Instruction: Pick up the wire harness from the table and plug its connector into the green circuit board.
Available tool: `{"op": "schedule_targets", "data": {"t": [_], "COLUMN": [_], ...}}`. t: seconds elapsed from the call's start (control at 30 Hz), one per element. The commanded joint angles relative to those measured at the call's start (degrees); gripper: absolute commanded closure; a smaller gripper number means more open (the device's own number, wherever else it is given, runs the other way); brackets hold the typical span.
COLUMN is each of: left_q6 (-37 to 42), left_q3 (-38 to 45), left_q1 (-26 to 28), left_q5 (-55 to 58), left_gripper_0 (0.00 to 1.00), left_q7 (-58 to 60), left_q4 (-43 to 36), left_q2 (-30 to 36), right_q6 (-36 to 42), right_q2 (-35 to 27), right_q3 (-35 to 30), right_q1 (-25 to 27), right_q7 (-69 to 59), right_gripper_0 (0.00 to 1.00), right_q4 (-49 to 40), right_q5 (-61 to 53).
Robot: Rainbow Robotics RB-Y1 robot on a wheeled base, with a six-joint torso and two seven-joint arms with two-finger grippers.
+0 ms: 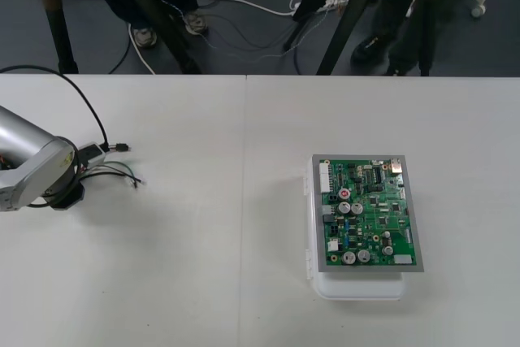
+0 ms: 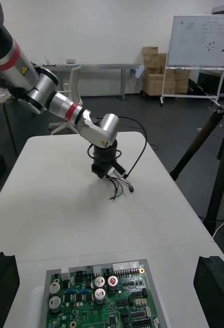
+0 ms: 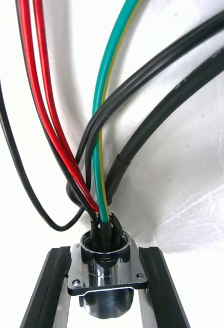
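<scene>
1. Holds the wire harness (image 1: 118, 170) near the table's (image 1: 203, 282) left edge in the left gripper (image 3: 107, 302), fingers clamped on the metal socket (image 3: 107, 266) at its flange.
2. Leaves the wires (image 3: 99, 128) free, probably so the plug end can lead.
3. Poises the right gripper (image 2: 107, 259) high above the table, away from the green circuit board (image 1: 366, 213), fingers spread wide and empty, likely ready to assist.
4. Sits toward the right near corner on a white base (image 1: 357, 288), well apart from the harness: not yet plugged in.

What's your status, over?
Left gripper shut on harness socket, at left of table. Right gripper open, high above table. Wires loose, well apart from board.
</scene>
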Motion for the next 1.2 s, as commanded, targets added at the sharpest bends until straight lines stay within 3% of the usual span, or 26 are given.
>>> {"op": "schedule_targets", "data": {"t": [0.03, 0.6, 1.2], "left_q6": [4.81, 4.81, 4.81], "left_q3": [0.81, 7.49, 8.37], "left_q1": [-2.43, -2.43, -1.99], "left_q5": [-0.03, 10.51, 30.64], "left_gripper_0": [1.00, 1.00, 1.00], "left_q7": [-5.82, -16.89, -21.64], "left_q4": [0.19, -1.83, -13.78], "left_q2": [-0.86, -0.24, 9.78], "right_q6": [-0.37, -0.37, -0.37], "right_q2": [-2.51, -2.51, -2.51], "right_q3": [0.57, 0.57, 0.57], "right_q1": [-0.30, -0.30, -0.30], "right_q7": [1.89, 1.89, 1.89], "right_gripper_0": [0.00, 0.00, 0.00], "right_q4": [-0.55, -0.55, -0.55], "right_q5": [-0.26, -0.26, -0.26]}}
